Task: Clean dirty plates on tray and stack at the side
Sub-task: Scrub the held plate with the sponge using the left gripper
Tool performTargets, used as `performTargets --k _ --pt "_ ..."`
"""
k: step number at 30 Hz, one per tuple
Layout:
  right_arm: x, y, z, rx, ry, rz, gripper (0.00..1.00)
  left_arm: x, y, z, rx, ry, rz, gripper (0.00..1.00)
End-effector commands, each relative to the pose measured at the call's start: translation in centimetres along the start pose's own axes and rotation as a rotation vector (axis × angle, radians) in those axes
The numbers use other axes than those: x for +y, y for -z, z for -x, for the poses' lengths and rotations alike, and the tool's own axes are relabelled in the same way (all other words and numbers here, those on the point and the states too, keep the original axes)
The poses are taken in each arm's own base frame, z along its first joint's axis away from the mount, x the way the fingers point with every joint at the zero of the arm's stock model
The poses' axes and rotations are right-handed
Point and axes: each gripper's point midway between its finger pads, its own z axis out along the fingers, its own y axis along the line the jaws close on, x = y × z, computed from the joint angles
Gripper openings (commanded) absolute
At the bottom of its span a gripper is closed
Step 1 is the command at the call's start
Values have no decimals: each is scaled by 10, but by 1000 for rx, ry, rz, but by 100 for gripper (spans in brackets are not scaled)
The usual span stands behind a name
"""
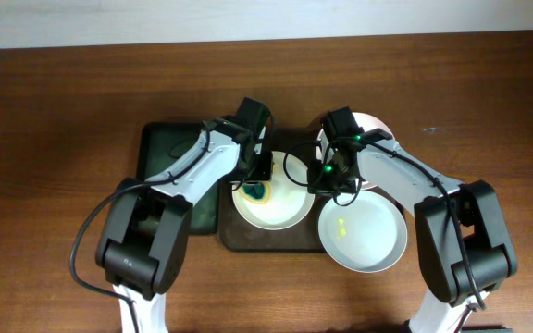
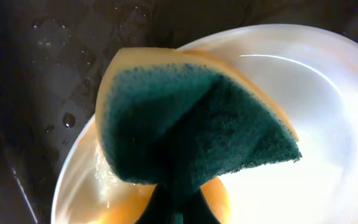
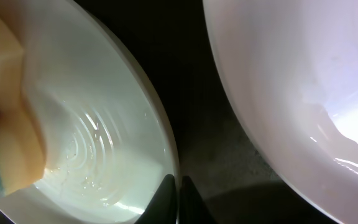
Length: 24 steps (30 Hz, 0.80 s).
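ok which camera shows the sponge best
The left wrist view: the sponge fills the frame, green scouring face toward the camera, yellow backing behind, pinched into a fold over a plate. Overhead shows only a small green and yellow patch; the right wrist catches just its yellow edge.

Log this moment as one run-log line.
phase: scrub | left claw: shut on sponge, on centre plate | right claw: pinching its rim | tray: under centre plate | smudged plate: waiting

Nothing here can be read, no word, number or brand. The sponge in the left pincer and the plate beneath it are unmarked.
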Motion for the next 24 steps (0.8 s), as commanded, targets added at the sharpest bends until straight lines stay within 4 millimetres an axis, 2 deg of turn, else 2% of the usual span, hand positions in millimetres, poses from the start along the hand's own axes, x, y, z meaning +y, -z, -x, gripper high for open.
performTargets --k 1,4,6,8,9,11,17,24 --pt "4 7 0 -13 16 15 4 11 -37 -16 92 23 43 0" --pt "4 7 -1 -12 16 15 4 20 -51 -37 188 25 77 0" --pt "4 7 0 -13 16 15 4 20 -49 -48 236 -22 64 0" --pt "4 7 0 -13 16 15 4 5 -47 -58 285 -91 -33 0" --pt "4 7 -1 -12 16 15 4 1 -46 -61 302 -116 -65 5" --pt "4 7 -1 -12 16 15 4 0 -45 -61 303 -125 -73 8" --pt "8 7 -3 0 68 38 4 0 -45 -61 303 -124 -74 3" --pt "16 7 -6 13 130 85 4 1 -46 -61 301 -125 -70 2"
